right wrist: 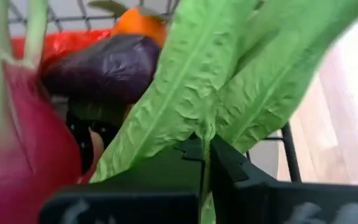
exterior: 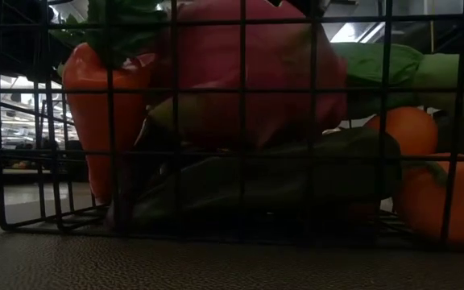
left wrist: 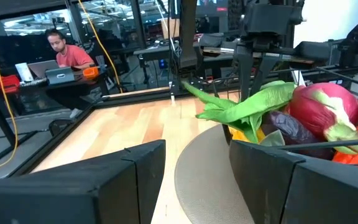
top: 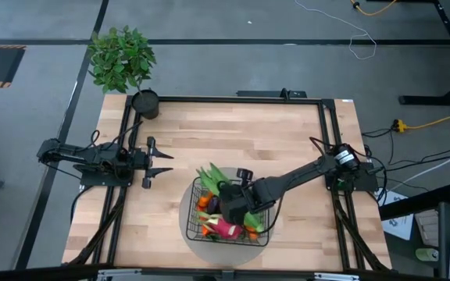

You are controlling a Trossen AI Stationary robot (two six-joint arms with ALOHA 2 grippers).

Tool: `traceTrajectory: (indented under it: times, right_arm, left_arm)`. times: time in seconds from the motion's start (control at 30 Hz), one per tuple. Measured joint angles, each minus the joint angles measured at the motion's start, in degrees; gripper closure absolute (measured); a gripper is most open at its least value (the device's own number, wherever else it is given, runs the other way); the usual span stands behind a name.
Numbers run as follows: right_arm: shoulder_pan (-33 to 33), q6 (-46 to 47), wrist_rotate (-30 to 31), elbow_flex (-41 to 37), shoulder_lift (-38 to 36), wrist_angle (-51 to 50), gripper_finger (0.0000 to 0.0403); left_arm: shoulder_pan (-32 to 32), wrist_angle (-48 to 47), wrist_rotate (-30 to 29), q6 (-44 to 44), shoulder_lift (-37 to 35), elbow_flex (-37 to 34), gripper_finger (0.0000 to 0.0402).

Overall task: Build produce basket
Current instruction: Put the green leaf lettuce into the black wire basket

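The black wire basket [top: 266, 232] sits on a round grey mat near the table's near edge. It holds a pink dragon fruit [top: 223, 228], a purple eggplant [right wrist: 101, 65], a carrot [exterior: 91, 105], orange fruit [exterior: 409, 129] and a dark green cucumber [exterior: 280, 177]. The long green husk [top: 212, 175] sticks out over the basket's far rim. My right gripper [right wrist: 206, 168] is over the basket, shut on the husk. My left gripper [top: 161, 162] is open and waits over the table's left part, apart from the basket. My right gripper pinches the green husk's leaves [right wrist: 194, 127] between its two fingers [right wrist: 229, 168], which are nearly closed. It comes slanting down from the table's right side over the basket. The husk's leaves fan out beyond the fingertips above the eggplant; its lower end shows past the gripper.
A leafy plant in a small black pot [top: 144, 102] stands at the table's far left corner. Bare wood [top: 233, 133] lies between the basket and the far edge. A black frame [top: 325, 156] borders the table. A person [left wrist: 64, 50] sits at a desk beyond the table.
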Motion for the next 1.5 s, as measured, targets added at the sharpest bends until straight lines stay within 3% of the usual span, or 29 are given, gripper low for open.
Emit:
traceTrajectory:
  times: [0.23, 0.4, 0.63, 1.07, 1.5]
  right_arm:
    - [-2.93, -17.89, -10.54, 0.0, 0.0, 0.48, 0.0403]
    - [-5.09, -23.51, -16.95, 0.0, 0.0, 1.81, 0.0403]
    - [-5.8, -24.46, -19.15, 0.52, -0.09, 1.52, 0.0378]
    - [-5.66, -22.89, -19.37, 11.67, -0.35, -6.68, 0.0258]
    - [-4.45, -17.57, -19.67, 8.69, 0.05, -1.68, 0.0247]
  left_arm:
    - [0.0, 0.0, 0.0, 0.04, 0.0, 0.0, 0.0232]
    - [-0.02, 0.0, 0.0, 0.02, 0.0, 0.0, 0.0232]
    - [-0.01, 0.0, 0.0, 0.02, 0.0, 0.0, 0.0232]
    - [-0.01, 0.0, -0.01, 0.02, 0.0, 0.0, 0.0232]
    - [-0.01, -0.02, -0.02, 0.02, 0.0, 0.0, 0.0232]
